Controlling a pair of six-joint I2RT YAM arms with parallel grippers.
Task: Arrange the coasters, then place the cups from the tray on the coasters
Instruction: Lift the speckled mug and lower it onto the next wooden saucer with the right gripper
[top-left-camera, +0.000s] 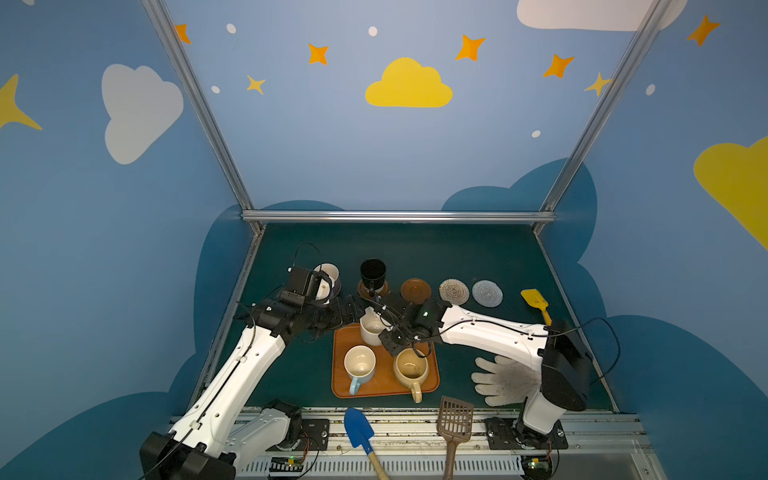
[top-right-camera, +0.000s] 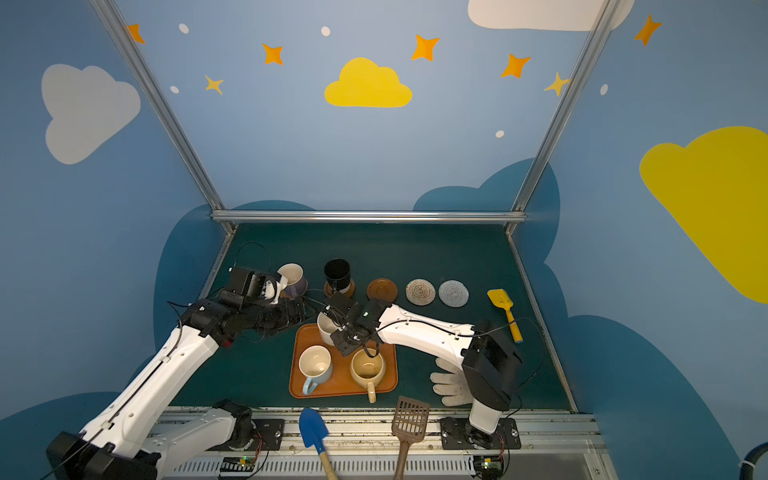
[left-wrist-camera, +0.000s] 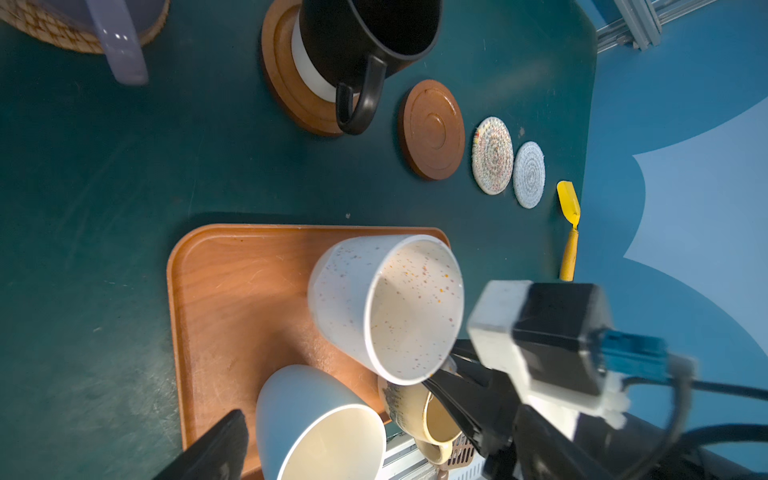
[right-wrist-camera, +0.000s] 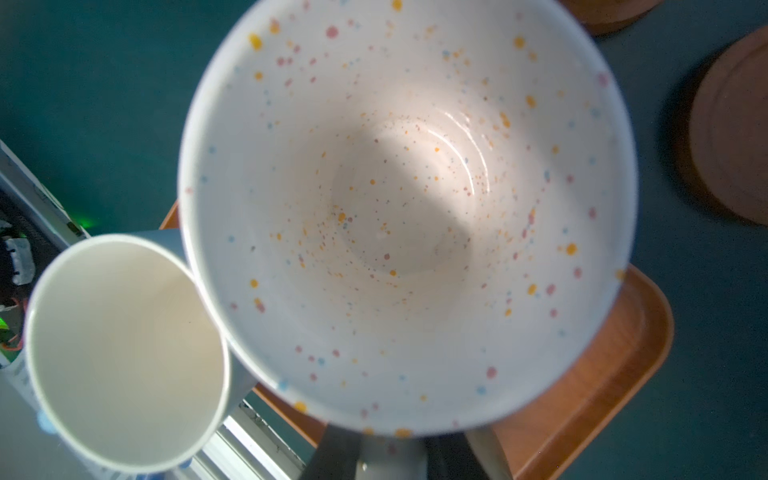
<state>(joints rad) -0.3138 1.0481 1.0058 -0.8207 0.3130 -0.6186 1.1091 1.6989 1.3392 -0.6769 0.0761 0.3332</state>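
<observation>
A row of coasters lies at the back. The lavender cup (top-left-camera: 329, 275) stands on the rattan one (left-wrist-camera: 50, 29), and the black cup (top-left-camera: 372, 272) on a wooden one (top-left-camera: 371, 291). Bare are a wooden coaster (top-left-camera: 415, 289), a cream rope one (top-left-camera: 454, 291) and a grey one (top-left-camera: 487, 293). My left gripper (top-left-camera: 326, 291) is open beside the lavender cup. My right gripper (top-left-camera: 388, 328) is shut on the handle of the speckled white cup (top-left-camera: 372, 328), which is tilted over the tray's (top-left-camera: 382, 388) far end. The light blue cup (top-left-camera: 359, 363) and tan cup (top-left-camera: 410, 368) stand on the tray.
A yellow scoop (top-left-camera: 536, 301) lies at the back right and a white glove (top-left-camera: 505, 380) under my right arm. A blue trowel (top-left-camera: 358, 430) and a brown slotted scoop (top-left-camera: 455, 419) rest on the front rail.
</observation>
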